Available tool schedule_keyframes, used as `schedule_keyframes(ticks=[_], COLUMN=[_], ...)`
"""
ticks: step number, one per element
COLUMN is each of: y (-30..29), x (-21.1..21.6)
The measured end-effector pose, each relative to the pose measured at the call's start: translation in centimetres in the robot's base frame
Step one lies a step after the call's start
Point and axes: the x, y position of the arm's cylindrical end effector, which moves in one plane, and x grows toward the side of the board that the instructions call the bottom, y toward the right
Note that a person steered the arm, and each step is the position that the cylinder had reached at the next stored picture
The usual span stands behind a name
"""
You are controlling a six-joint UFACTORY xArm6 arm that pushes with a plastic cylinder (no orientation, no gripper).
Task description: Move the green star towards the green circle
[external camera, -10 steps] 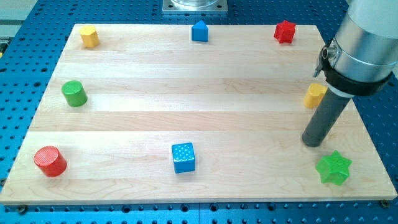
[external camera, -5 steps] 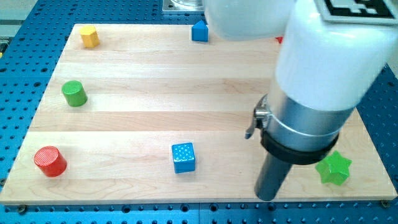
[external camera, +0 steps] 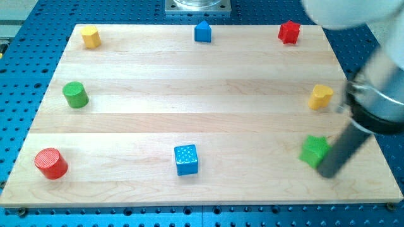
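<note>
My tip [external camera: 328, 173] down on the board [external camera: 189, 82], pressed against the right side of the green star [external camera: 314, 151]; no claw here, nothing held, only a bare rod for pushing. Star near the view's lower right, green circle [external camera: 75, 94] well apart at the left edge. Best pushed leftward and slightly toward the top, contact kept behind the star's centre, passing above the blue cube [external camera: 186, 159].

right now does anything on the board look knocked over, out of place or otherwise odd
Nothing stands out. Every block sits flat on the board, none tipped or hanging off an edge. My tip is against the view's right side of the green star, with the green circle far off at the view's left. The arm is motion-blurred.
</note>
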Motion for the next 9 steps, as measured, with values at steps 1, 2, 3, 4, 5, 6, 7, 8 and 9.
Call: schedule_keyframes(ticks=[1,2,3,4,5,6,7,8,9], y=[-6.4,-5.7,-7.7,-8.3,-4.5,-15.5,-28.8,-23.3,-24.6], x=[-7.0,-10.5,-12.4,-12.7,-16.8,-15.8,-15.6,-15.5,-11.7])
